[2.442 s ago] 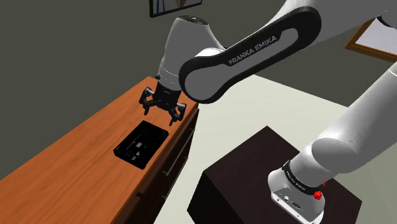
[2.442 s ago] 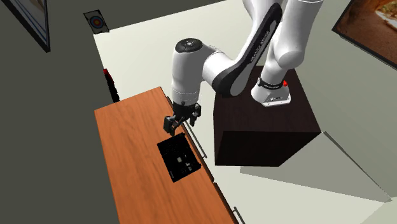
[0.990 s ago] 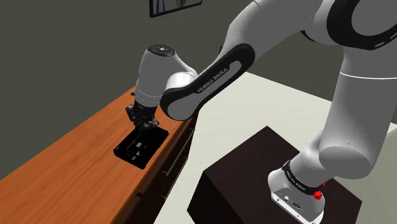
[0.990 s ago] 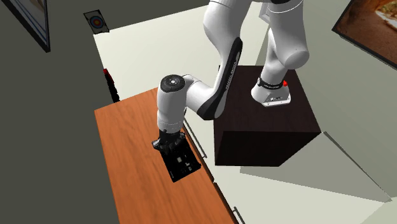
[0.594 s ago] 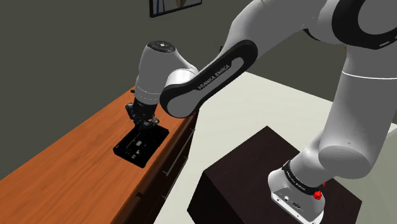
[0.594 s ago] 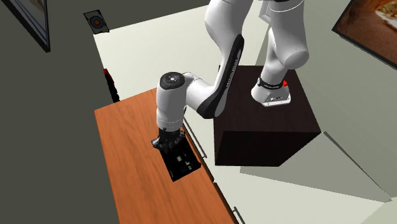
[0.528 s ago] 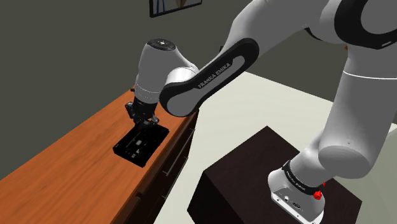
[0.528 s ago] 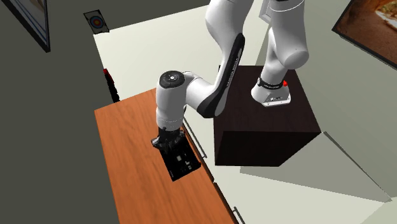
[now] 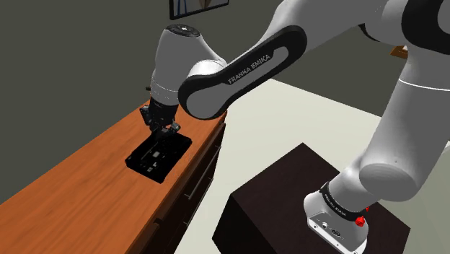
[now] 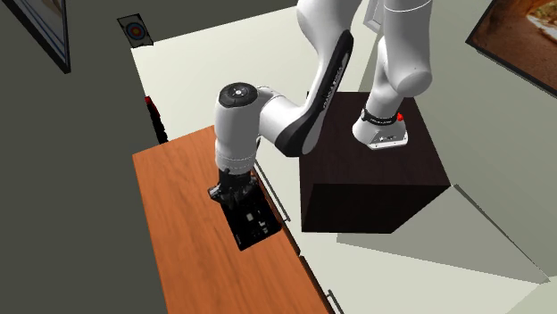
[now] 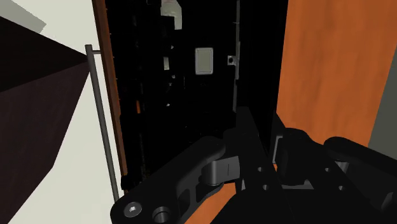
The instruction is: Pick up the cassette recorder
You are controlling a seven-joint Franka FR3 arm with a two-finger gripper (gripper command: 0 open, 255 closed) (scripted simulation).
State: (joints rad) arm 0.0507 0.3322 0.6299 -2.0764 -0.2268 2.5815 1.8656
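Gripper (image 9: 161, 128) clasps one end of the black cassette recorder (image 9: 153, 159).

1. The arm (image 9: 404, 144) has glossy white, rounded links with dark grey bands at the joints.
2. A dark grey oval panel (image 9: 216, 90) in the shoulder view's upper middle bears white "FRANKA EMIKA" lettering (image 9: 251, 63).
3. The gripper (image 9: 164, 133) is all black and blocky.
4. At lower right, the white base (image 9: 332, 225) carries a dark ring and a small red button (image 9: 359, 220).
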